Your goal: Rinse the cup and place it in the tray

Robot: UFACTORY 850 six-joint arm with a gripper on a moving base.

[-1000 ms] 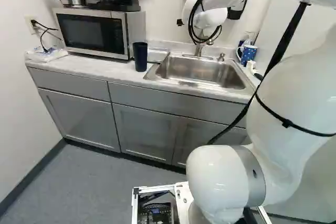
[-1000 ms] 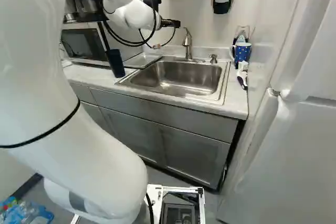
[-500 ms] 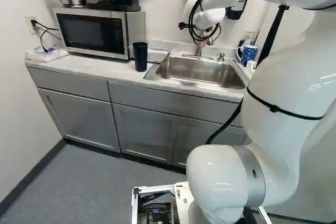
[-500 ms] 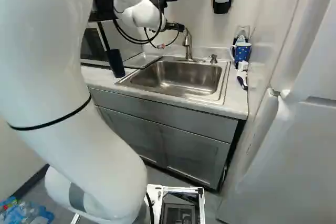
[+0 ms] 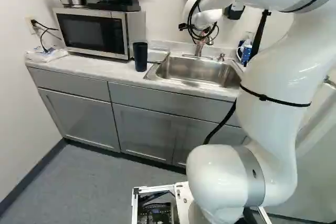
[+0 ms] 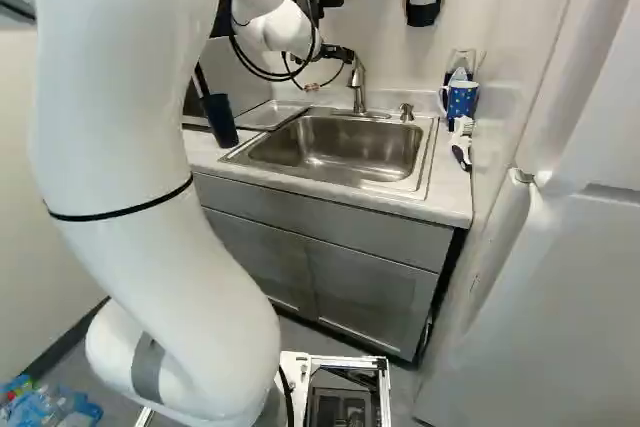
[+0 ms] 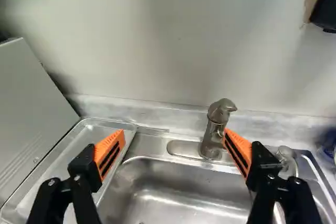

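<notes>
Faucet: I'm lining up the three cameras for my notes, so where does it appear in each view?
Left base view: upper part, right of the middle, at the back of the sink.
Right base view: upper part, slightly right of the middle; faucet.
Wrist view: ahead of the gripper, close beside one orange pad.
Shared landmark: the sink.
</notes>
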